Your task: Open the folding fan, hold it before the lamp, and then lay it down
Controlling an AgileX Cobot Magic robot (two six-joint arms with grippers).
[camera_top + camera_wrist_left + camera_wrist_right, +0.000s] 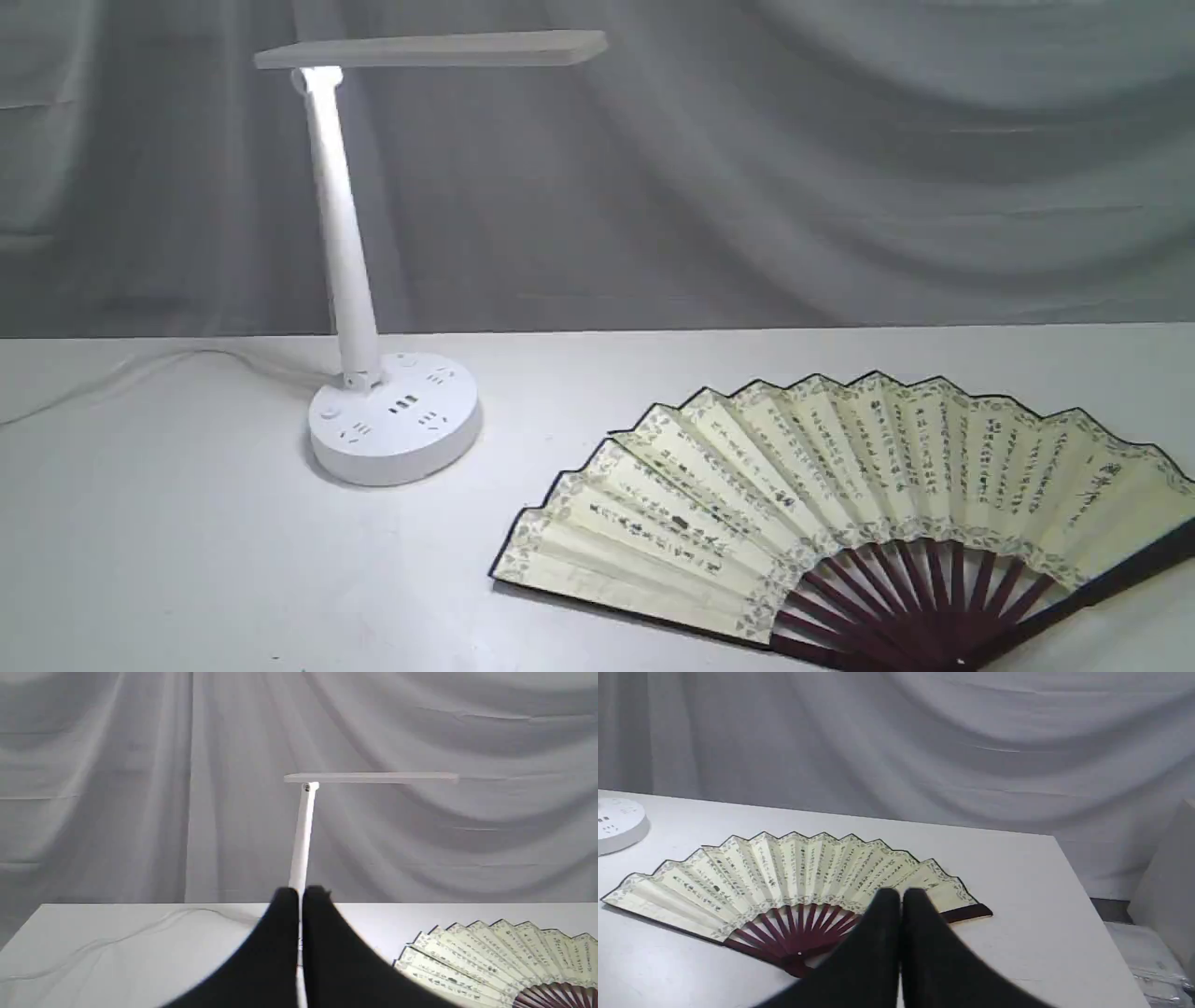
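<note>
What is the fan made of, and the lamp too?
The fan looks like matte cream paper: it is creased into pleats and printed with black writing. Its ribs look like dark maroon wood, perhaps stained. The lamp looks like smooth white plastic with a slight sheen.

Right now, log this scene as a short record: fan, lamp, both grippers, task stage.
folding fan: fully open, lying flat on the table, right of the lamp and apart from it
lamp: upright, head level, round base on the table; the bright stem top suggests it is lit
left gripper: shut, holds nothing
right gripper: shut, holds nothing, the fan beyond it
task stage: fan open and laid down, in neither gripper
</note>
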